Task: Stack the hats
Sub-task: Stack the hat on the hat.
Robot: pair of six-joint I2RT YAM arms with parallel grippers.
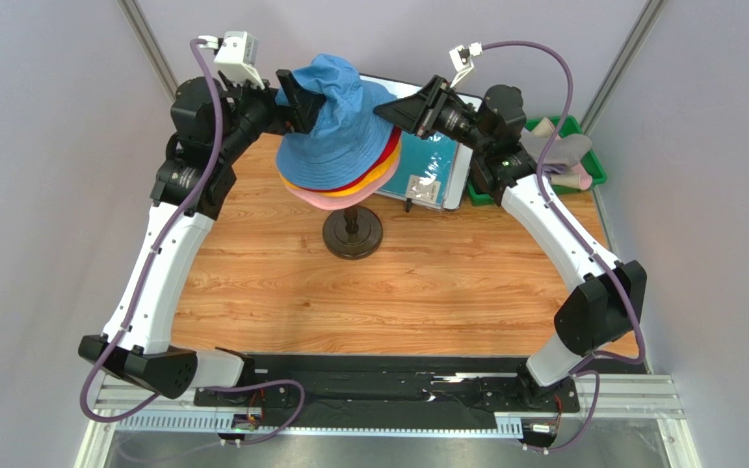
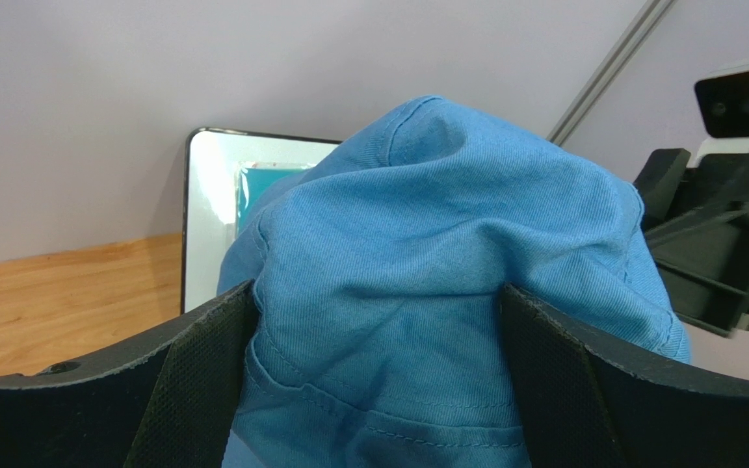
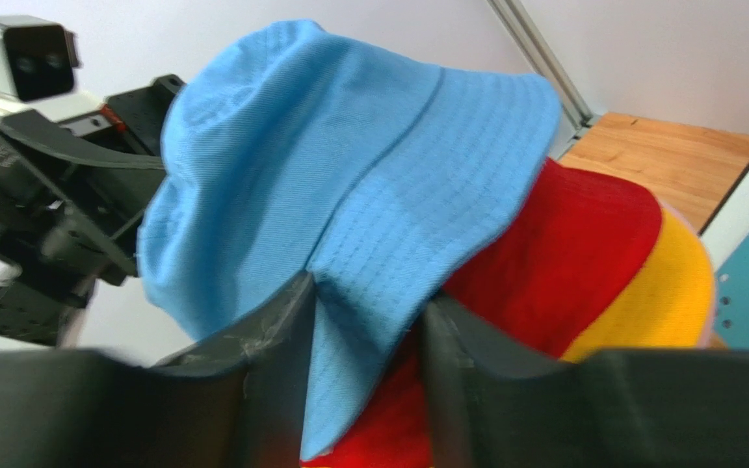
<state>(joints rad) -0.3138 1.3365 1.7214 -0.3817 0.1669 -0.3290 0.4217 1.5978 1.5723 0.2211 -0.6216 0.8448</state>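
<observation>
Wooden bench (image 1: 398, 283) with grey walls behind, and the stack on the stand looks nearly done: pink hat (image 1: 325, 200), orange-yellow hat (image 1: 380, 173) and red hat (image 1: 385, 148) are on, with the blue hat (image 1: 334, 122) draped on top. Left claw (image 2: 374, 370) is spread wide around its crown, while the right claw (image 3: 369, 351) pinches a fold of its brim. Rolled and folded cloths lie in the green bin (image 1: 584, 161).

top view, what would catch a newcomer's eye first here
The blue hat jumps out, sitting on top of a stack of red, orange-yellow and pink hats on a stand at the far middle of the table. Both arms reach in on it: the left gripper straddles its crown and the right gripper holds its brim.
</observation>
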